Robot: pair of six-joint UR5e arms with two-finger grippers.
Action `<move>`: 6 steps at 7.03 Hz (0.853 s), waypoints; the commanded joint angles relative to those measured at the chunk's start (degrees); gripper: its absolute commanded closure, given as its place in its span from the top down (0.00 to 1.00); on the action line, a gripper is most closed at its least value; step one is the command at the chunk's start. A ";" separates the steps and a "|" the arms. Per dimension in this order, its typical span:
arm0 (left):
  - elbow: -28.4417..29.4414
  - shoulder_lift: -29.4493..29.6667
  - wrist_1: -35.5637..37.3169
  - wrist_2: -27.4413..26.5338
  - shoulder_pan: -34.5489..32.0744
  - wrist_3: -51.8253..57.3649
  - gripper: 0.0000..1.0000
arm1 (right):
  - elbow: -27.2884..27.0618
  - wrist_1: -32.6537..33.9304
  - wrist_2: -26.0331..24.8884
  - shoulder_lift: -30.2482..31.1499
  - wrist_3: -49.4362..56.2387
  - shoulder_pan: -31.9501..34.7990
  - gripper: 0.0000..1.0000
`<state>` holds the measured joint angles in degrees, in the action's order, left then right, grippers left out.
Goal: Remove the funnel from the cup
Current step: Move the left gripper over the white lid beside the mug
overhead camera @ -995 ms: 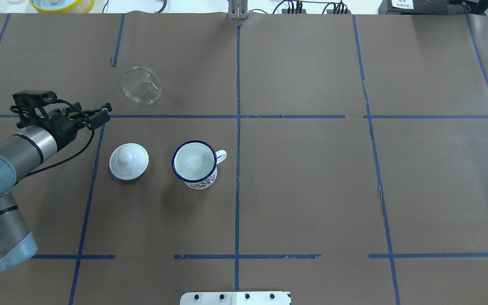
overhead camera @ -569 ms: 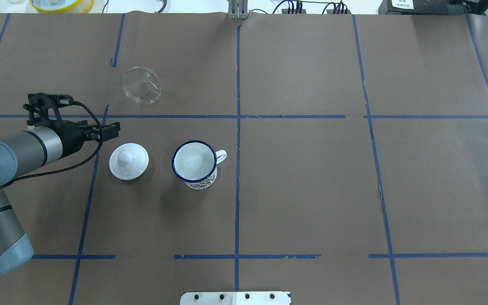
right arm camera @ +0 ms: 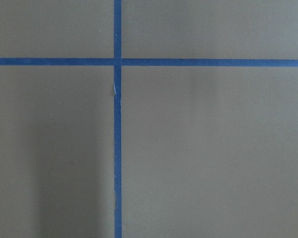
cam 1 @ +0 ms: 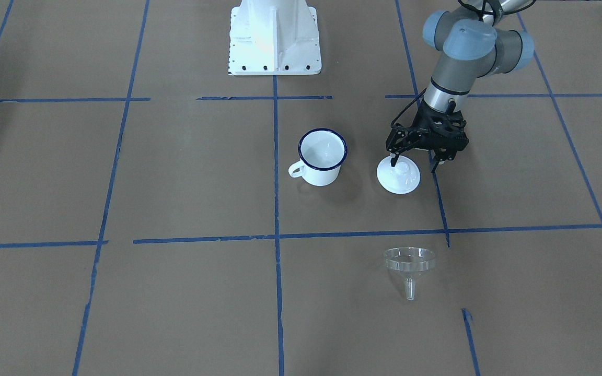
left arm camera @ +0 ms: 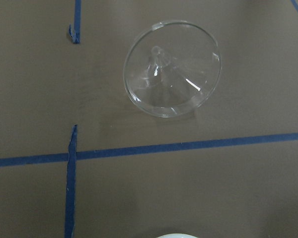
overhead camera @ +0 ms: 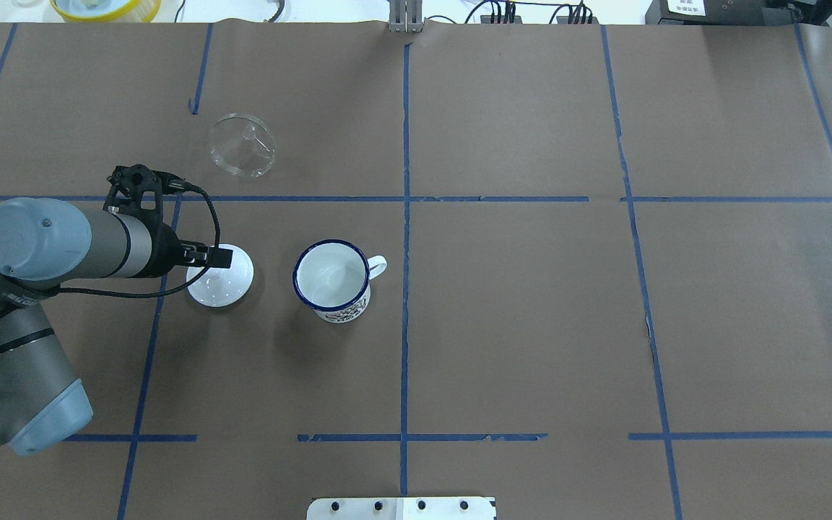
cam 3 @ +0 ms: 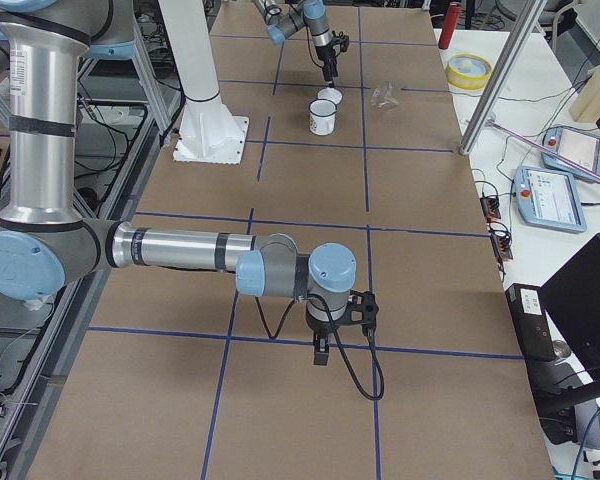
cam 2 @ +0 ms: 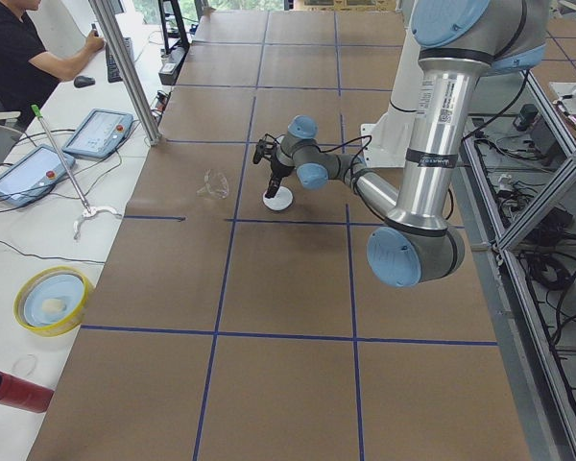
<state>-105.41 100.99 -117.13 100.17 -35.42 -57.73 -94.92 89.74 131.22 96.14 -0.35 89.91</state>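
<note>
The clear funnel (overhead camera: 241,145) lies alone on the brown paper, mouth tilted, well apart from the cup; it also shows in the front view (cam 1: 409,260) and the left wrist view (left arm camera: 171,69). The white enamel cup (overhead camera: 331,278) with a blue rim stands upright and empty (cam 1: 322,156). My left gripper (cam 1: 413,164) is open and empty, pointing down just above the round white lid (cam 1: 399,180); it also shows from overhead (overhead camera: 215,257). My right gripper (cam 3: 320,352) hangs over bare paper far from these things; it is open.
The white lid (overhead camera: 224,283) lies to the left of the cup. The white robot base plate (cam 1: 275,36) sits at the table's near edge. Blue tape lines cross the paper. A yellow bowl (overhead camera: 105,7) and operators' tablets (cam 2: 96,133) lie beyond the far edge.
My left arm has swung from beside the funnel back toward the robot and to the right; its gripper now hangs over the white lid. Funnel, cup and lid have not moved.
</note>
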 commanded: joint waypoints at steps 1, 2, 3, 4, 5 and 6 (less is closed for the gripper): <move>0.21 1.30 4.33 3.96 -0.08 0.68 1.00 | 0.00 0.00 0.00 0.01 0.00 0.00 1.00; 0.90 2.70 6.02 3.98 -0.35 0.68 1.00 | 0.00 0.00 0.00 0.01 0.00 0.00 1.00; 2.56 5.42 7.77 3.98 -0.78 0.77 1.00 | 0.00 0.00 0.00 -0.07 0.00 0.00 1.00; 3.71 8.14 10.66 3.89 -1.31 0.95 1.00 | 0.00 0.00 0.00 0.01 0.00 0.00 1.00; 4.59 8.69 10.87 3.72 -2.01 1.12 1.00 | 0.00 0.00 0.00 -0.07 0.00 0.00 1.00; 5.12 8.69 10.78 3.72 -2.10 2.08 1.00 | 0.00 0.00 0.00 0.01 0.00 0.00 1.00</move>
<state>-101.16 109.09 -106.76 103.95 -37.16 -56.43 -94.92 89.74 131.22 96.11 -0.35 89.91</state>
